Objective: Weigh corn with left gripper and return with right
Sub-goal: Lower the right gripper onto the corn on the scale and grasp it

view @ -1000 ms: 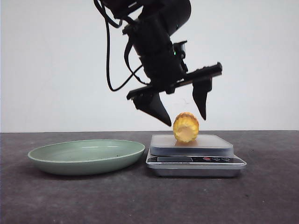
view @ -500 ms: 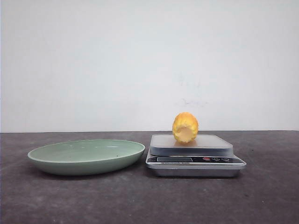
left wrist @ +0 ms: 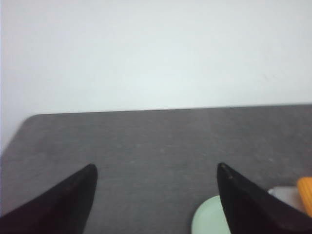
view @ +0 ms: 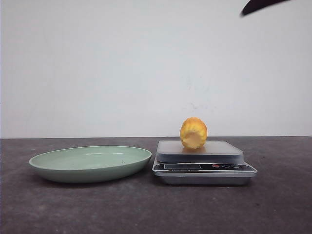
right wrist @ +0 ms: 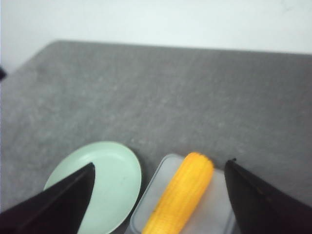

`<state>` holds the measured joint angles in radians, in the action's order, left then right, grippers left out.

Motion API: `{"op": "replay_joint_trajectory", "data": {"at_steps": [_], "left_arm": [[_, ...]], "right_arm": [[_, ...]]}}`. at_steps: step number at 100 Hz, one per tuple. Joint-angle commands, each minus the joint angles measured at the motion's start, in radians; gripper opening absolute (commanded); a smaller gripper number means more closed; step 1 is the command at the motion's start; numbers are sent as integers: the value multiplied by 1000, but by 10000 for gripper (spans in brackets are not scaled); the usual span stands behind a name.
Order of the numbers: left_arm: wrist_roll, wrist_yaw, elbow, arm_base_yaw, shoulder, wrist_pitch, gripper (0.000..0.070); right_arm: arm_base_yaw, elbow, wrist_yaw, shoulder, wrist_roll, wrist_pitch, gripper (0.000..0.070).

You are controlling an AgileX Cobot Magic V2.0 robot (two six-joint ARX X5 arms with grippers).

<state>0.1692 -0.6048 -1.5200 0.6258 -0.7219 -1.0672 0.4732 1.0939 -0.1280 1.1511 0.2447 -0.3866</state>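
I read this as the handover point: the short orange-yellow ribbed corn cob (view: 193, 133) lies on the pale platform of the silver kitchen scale (view: 204, 167), nothing touching it, so the weighing looks done and the return leg falls to my right arm.

The black two-fingered right pincer (right wrist: 158, 195) hangs high above the scale, its fingers spread wide with nothing between them. From its wrist camera the cob sits in the gap between the fingertips but far below. In the front view only a dark sliver of that arm pokes in at the upper right corner. The black left pincer (left wrist: 156, 200) is out of the front view altogether; its wrist camera shows its fingers wide apart and empty, looking across the dark grey speckled surface (view: 156, 209).

Next, I judge, I must bring the right pincer down over the cob, line the fingers across its length, and close on its ribbed sides. It is rounded and may roll on the smooth platform if nudged off-centre. The shallow pale green ceramic dish (view: 90, 163), just beside the scale, seems the likely place to return it.

The scale's display is too small to read. Both wrist views crop the fingers, and the right one cuts off the cob's near end.
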Motion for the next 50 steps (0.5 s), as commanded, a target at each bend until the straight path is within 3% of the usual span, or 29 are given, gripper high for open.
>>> {"op": "replay_joint_trajectory", "data": {"at_steps": [1,34,50], "left_arm": [[55,-25,0,4,45,-43,474],[237,-35,241,5,359,-223,474],[271,-27,381,5,487,-249,474]], "right_arm": [[29,19,24,59,20,25,540],[76,19,83,308,52,91,554],[82,19,84,412,66,96,554]]}}
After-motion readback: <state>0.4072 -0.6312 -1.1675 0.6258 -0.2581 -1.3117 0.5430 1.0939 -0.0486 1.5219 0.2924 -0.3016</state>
